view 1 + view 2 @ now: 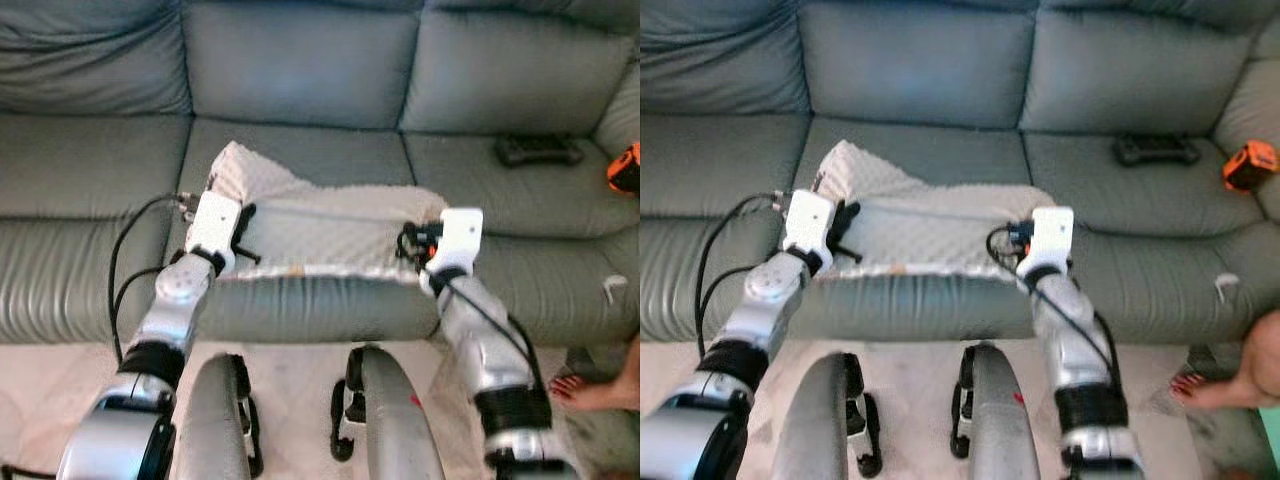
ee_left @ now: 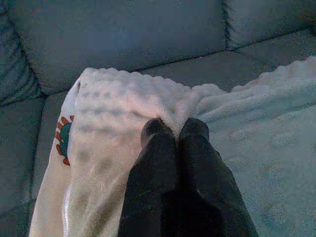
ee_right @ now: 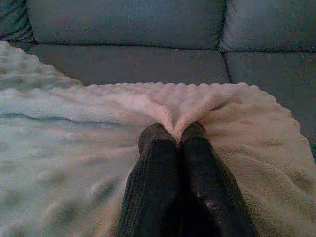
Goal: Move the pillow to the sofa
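Observation:
A cream, bumpy-textured pillow [image 1: 320,235] is held up over the middle seat of the grey sofa [image 1: 300,60], its near edge at the seat's front. My left gripper [image 2: 175,133] is shut on a pinched fold at the pillow's left side, next to a small orange and teal print [image 2: 63,140]. My right gripper [image 3: 173,133] is shut on a pinched fold at the pillow's right side. In the left eye view the left wrist [image 1: 215,225] and the right wrist [image 1: 455,235] sit at the pillow's two ends.
A black remote [image 1: 538,150] lies on the right seat, with an orange object [image 1: 625,168] beside it at the sofa's right arm. A person's bare foot [image 1: 590,392] rests on the floor at the right. My own legs [image 1: 300,420] stand close against the sofa front.

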{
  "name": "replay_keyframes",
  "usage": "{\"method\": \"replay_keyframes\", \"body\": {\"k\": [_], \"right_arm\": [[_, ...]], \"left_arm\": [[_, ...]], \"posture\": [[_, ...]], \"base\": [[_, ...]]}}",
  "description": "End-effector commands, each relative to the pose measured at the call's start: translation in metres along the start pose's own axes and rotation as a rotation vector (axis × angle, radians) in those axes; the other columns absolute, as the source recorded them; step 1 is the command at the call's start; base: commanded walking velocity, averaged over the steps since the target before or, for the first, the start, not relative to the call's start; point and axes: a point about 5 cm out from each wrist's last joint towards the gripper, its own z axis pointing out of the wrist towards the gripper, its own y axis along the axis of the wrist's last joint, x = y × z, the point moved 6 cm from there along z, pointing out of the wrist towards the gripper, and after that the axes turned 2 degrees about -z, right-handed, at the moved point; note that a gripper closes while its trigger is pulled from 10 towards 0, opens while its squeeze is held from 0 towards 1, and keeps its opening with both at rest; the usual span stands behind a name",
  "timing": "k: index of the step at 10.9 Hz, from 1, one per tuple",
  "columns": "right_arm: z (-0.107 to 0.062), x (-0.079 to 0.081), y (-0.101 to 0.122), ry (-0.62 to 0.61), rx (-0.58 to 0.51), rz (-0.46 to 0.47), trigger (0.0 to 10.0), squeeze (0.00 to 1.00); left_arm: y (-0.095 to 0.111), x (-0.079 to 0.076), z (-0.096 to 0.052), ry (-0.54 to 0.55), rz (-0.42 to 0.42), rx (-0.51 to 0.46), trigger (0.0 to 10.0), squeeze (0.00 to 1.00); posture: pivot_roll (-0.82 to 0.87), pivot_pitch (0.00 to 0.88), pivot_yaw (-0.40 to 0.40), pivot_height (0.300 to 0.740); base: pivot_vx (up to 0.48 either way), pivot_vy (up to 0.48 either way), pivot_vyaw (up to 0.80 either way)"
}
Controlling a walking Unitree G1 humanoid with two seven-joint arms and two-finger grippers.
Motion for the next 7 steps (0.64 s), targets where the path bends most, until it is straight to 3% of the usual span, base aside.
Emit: {"method": "replay_keyframes", "body": {"k": [1,5,6,7], "right_arm": [[-0.002,-0.043,0.004,-0.117,-0.003,-0.001,10.0,0.0],[0.032,-0.05,0.022,-0.082,0.028,-0.092,10.0,0.0],[0.036,-0.046,0.024,-0.081,0.024,-0.063,10.0,0.0],[0.044,-0.029,0.024,-0.08,0.016,0.05,10.0,0.0]], "left_arm": [[-0.01,0.023,-0.004,0.109,0.004,0.044,10.0,0.0],[-0.016,0.038,0.009,0.195,0.08,0.151,10.0,0.0],[-0.012,0.041,0.012,0.199,0.11,0.155,10.0,0.0],[-0.007,0.044,0.016,0.21,0.141,0.166,10.0,0.0]], "posture": [[-0.06,0.278,-0.059,0.63],[-0.06,0.342,-0.047,0.63],[-0.07,0.347,-0.044,0.63],[-0.07,0.349,-0.04,0.63]], "base": [[0.0,0.0,0.0],[0.0,0.0,0.0],[0.0,0.0,0.0],[0.0,0.0,0.0]]}}
